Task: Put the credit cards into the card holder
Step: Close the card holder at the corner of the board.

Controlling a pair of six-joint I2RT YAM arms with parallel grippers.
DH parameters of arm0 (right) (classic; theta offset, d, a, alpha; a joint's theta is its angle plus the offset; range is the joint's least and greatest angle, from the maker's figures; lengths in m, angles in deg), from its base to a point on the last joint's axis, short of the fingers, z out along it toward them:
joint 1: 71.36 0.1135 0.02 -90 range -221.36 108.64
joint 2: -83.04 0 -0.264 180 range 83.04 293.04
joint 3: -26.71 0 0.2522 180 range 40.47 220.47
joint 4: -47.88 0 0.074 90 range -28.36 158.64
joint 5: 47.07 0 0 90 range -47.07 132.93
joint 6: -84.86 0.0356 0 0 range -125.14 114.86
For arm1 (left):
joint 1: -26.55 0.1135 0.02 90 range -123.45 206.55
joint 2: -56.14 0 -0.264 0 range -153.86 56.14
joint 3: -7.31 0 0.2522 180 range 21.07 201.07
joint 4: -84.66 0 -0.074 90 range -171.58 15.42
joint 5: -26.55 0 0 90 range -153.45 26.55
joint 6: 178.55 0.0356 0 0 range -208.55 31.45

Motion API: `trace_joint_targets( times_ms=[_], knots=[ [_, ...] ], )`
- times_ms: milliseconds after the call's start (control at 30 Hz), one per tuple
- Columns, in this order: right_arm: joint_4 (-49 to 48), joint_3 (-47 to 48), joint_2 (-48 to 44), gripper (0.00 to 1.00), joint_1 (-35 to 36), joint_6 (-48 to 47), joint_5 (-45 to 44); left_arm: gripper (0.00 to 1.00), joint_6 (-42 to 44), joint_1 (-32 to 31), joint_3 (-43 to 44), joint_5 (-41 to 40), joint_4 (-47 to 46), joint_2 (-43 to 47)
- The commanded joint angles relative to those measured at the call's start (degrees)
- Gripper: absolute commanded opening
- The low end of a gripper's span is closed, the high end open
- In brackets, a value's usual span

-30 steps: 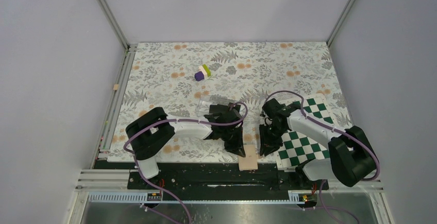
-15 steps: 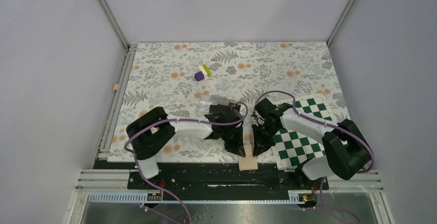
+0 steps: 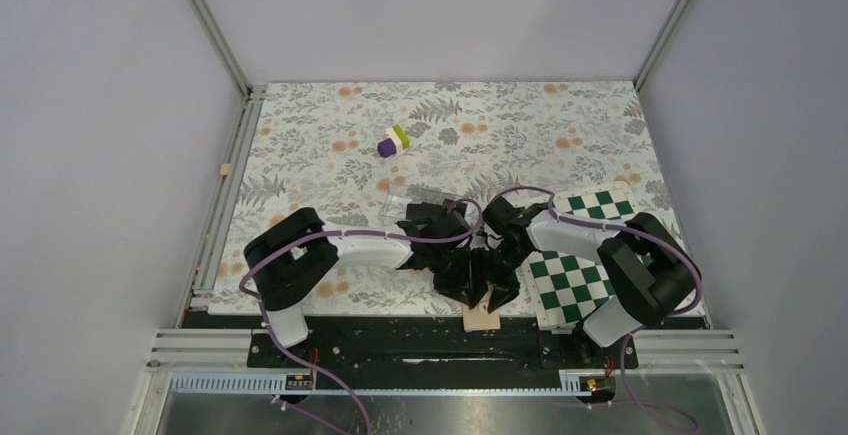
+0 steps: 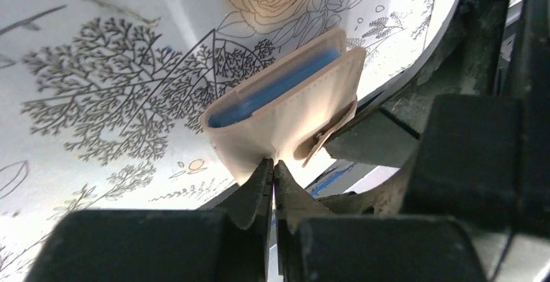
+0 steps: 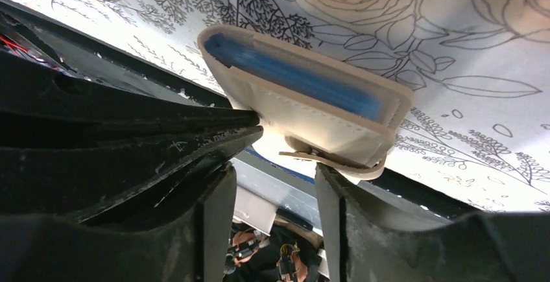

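Note:
The card holder is a tan folding wallet with a blue lining and a snap strap. It sits folded at the table's near edge. My left gripper is shut, its tips pinching the wallet's tan lower edge. My right gripper is open just below the wallet, with one fingertip under the snap strap. In the top view both grippers, left and right, meet over the wallet. Dark credit cards show in the clear plastic case.
A green-white checkerboard lies under the right arm. A clear plastic case sits behind the left wrist. A purple-green-white block cluster lies farther back. The black base rail runs along the near edge.
The right arm has swung left, bringing its gripper up against the left one at the card holder. Its jaws closed, then opened again. The left gripper stayed put.

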Motion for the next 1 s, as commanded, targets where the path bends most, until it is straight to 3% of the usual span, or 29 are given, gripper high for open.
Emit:
trace_joint_targets(
  times_ms=[0, 233, 433, 633, 733, 967],
  knots=[
    [-5.2, -0.8, -3.6, 0.59, 0.7, 1.2, -2.4, 0.06, 1.3, -0.8, 0.4, -2.4, 2.1, 3.8],
    [-5.2, -0.2, -7.1, 0.6, 0.6, 2.3, -2.5, 0.16, -2.8, -0.7, -4.0, -0.9, -3.9, 10.3],
    [-3.8, -0.6, -11.2, 0.56, -1.5, 2.2, -4.1, 0.22, -11.1, -0.6, -13.4, 2.6, -22.6, 11.5],
    [-1.2, -1.0, -12.1, 0.43, -4.2, -1.0, -4.8, 0.26, -15.7, -0.5, -16.6, 4.0, -35.0, 9.4],
    [-0.1, -1.1, -12.2, 0.41, -4.5, -1.9, -5.8, 0.28, -15.9, -0.4, -16.3, 3.7, -35.5, 7.8],
    [2.4, -1.6, -13.7, 0.34, -5.5, -3.7, -8.3, 0.28, -13.4, -0.1, -13.4, 2.8, -26.4, 4.1]
  ],
)
